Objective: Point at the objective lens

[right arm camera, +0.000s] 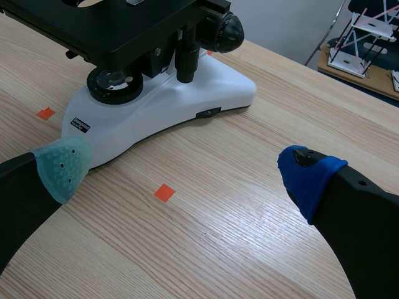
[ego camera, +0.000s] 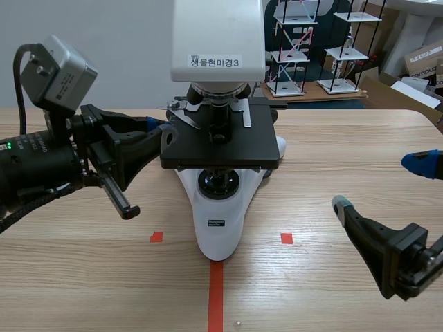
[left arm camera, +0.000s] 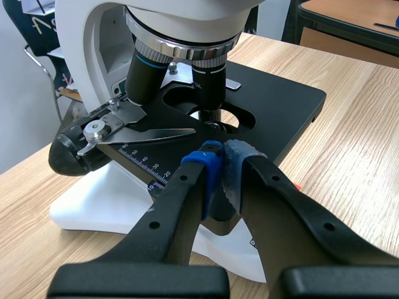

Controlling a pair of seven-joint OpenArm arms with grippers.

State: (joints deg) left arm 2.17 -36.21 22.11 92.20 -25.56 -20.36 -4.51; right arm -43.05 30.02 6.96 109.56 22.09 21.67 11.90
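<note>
A white microscope (ego camera: 220, 228) with a black stage (ego camera: 221, 145) stands mid-table. Its black objective lenses (left arm camera: 209, 81) hang from the nosepiece over the stage hole; in the scene view they (ego camera: 218, 114) show under the white head. My left gripper (left arm camera: 219, 156) is shut with nothing in it, tips at the stage's edge, aimed at the objective lenses just ahead. In the scene view the left gripper (ego camera: 160, 128) sits at the stage's left side. My right gripper (right arm camera: 187, 168) is open, in the air above the table, right of the microscope base (right arm camera: 162, 109), also seen at the scene's right (ego camera: 387, 183).
The stage clip and scale (left arm camera: 137, 134) lie beside the left gripper's tips. A focus knob (right arm camera: 224, 31) juts from the microscope's side. Wire-frame racks (ego camera: 294, 41) and cardboard boxes (ego camera: 422, 62) stand beyond the table's far edge.
</note>
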